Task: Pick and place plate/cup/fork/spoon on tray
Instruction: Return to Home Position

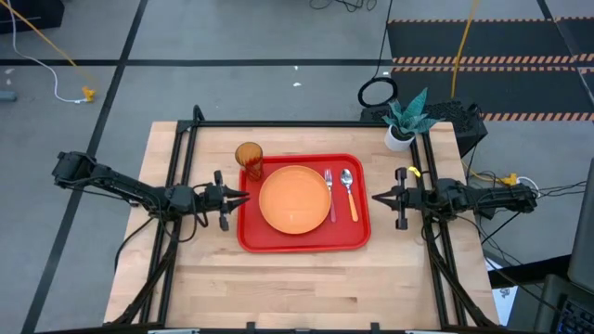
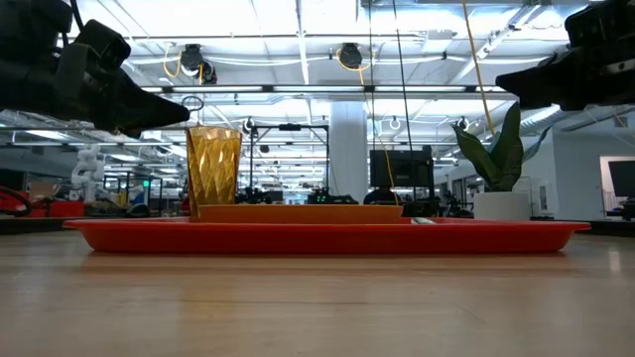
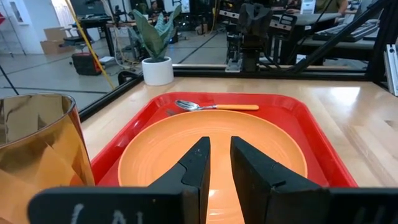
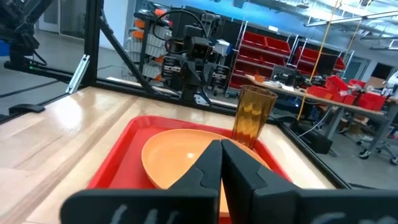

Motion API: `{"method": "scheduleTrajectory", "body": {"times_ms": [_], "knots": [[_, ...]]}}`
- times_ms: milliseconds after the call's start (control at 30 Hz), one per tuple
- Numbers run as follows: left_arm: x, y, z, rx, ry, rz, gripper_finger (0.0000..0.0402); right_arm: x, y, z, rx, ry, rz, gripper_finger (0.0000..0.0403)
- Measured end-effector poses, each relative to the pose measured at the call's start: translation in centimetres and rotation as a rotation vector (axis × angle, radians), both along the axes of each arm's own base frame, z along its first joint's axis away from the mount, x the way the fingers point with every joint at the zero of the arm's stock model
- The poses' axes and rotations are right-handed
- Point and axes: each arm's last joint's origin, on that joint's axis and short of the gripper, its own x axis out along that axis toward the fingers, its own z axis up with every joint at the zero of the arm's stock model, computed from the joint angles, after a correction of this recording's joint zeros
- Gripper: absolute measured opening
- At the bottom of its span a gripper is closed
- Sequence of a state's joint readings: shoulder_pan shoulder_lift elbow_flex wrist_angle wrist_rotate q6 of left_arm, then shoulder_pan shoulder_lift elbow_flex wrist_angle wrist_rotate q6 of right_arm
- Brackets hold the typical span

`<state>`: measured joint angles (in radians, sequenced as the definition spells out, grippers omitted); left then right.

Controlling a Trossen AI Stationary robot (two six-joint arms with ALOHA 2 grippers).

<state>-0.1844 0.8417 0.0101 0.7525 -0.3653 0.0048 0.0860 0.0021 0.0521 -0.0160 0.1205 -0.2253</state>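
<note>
The red tray [image 1: 357,237] lies in the middle of the table. On it lie the orange plate [image 1: 294,199], the fork [image 1: 329,193] with its pinkish-red handle, and the spoon [image 1: 350,193] with its orange handle, side by side right of the plate. The amber cup [image 1: 249,156] stands upright in the tray's far left corner. My left gripper [image 1: 243,197] hovers at the tray's left edge, pointing at the plate, with a narrow gap between its fingers and empty [image 3: 219,146]. My right gripper [image 1: 376,197] hovers just off the tray's right edge, shut and empty [image 4: 221,149].
A potted plant [image 1: 405,119] in a white pot stands at the table's far right corner. Black frame rails [image 1: 278,123] run along the far edge and down both sides of the table. Bare wood lies between the tray and the near edge [image 1: 306,288].
</note>
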Motion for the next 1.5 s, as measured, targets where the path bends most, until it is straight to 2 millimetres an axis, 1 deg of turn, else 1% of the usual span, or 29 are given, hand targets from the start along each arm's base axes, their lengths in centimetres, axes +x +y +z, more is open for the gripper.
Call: {"method": "scheduleTrajectory", "body": {"times_ms": [333,567,867,1200,1500], "knots": [[-0.3,0.1,-0.2,-0.001,0.035,-0.001,0.0067,0.0,0.1,-0.1,0.005,0.006,0.022,0.0],[-1.2,0.2,0.7,0.016,-0.016,-0.023,0.0067,0.0,0.1,0.0,0.005,-0.001,0.021,0.0],[-2.6,0.4,1.5,0.069,-0.047,-0.03,0.0067,0.0,0.0,1.1,0.014,-0.116,0.016,0.0],[-3.6,0.6,1.7,0.097,-0.061,-0.048,0.0067,0.0,0.0,1.2,0.014,-0.123,0.017,0.0],[-4.5,0.6,2.3,0.125,-0.136,-0.076,0.0067,0.0,0.0,1.2,0.014,-0.127,0.017,0.0]]}}
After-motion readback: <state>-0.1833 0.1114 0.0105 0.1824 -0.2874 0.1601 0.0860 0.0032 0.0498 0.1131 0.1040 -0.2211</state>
